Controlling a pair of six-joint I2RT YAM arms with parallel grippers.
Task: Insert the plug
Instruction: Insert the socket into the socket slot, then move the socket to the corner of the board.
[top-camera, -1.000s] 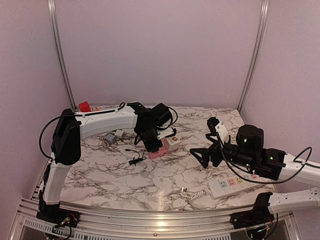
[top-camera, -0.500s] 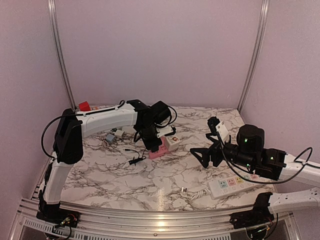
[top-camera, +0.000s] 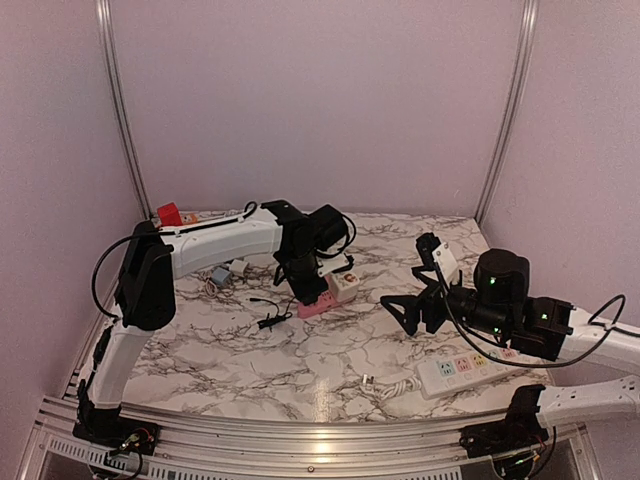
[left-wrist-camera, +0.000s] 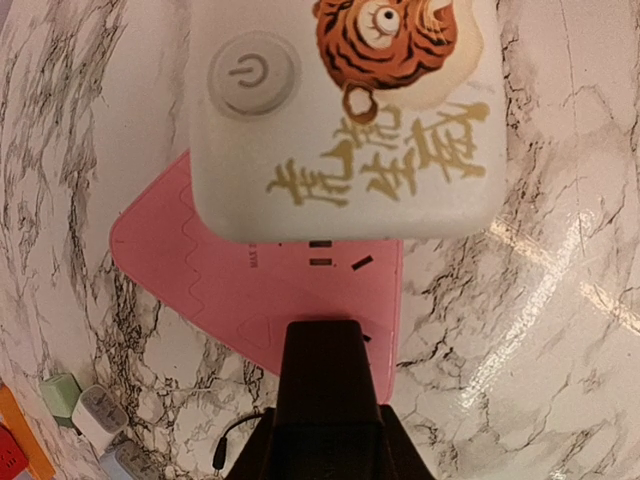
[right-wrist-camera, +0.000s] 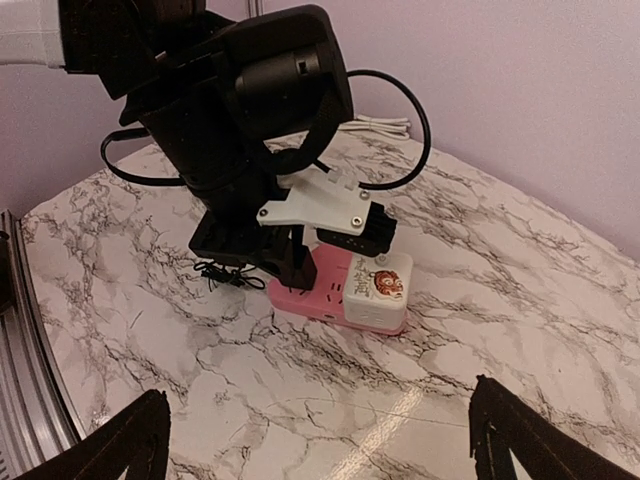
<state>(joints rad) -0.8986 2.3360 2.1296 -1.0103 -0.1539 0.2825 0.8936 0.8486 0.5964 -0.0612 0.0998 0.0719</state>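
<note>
Marble covers the table (top-camera: 300, 370), and both arms work over it. The left arm (top-camera: 215, 240) reaches far across from its base and bends down at the wrist, so that the left pincer (top-camera: 300, 293) points at the sockets from above, the way a plug has to go in. The right arm (top-camera: 540, 320) lies low along the right side. Its right pincer (top-camera: 405, 312) is spread wide with nothing in it and is aimed at the work from a little way off. I judge it is placed there to watch, or to steady the strip if needed, without crowding the other arm.

A long white power strip (top-camera: 465, 367) lies near the right arm's base, well apart from the action. The pink power strip (left-wrist-camera: 230, 290) lies flat near the middle of the table. A white cube (left-wrist-camera: 350, 120) with a tiger picture and a power button sits on one end of it, which leaves only the sockets at the other end free. The left pincer is closed on a black plug (left-wrist-camera: 322, 365), held upright right over those free sockets. Whether the pins have entered I cannot tell, as the plug hides them. Its thin black cable (top-camera: 270, 320) trails loose on the table to the left, slack so it does not pull. Small chargers (left-wrist-camera: 85, 410) lie near the pink strip, unused.
</note>
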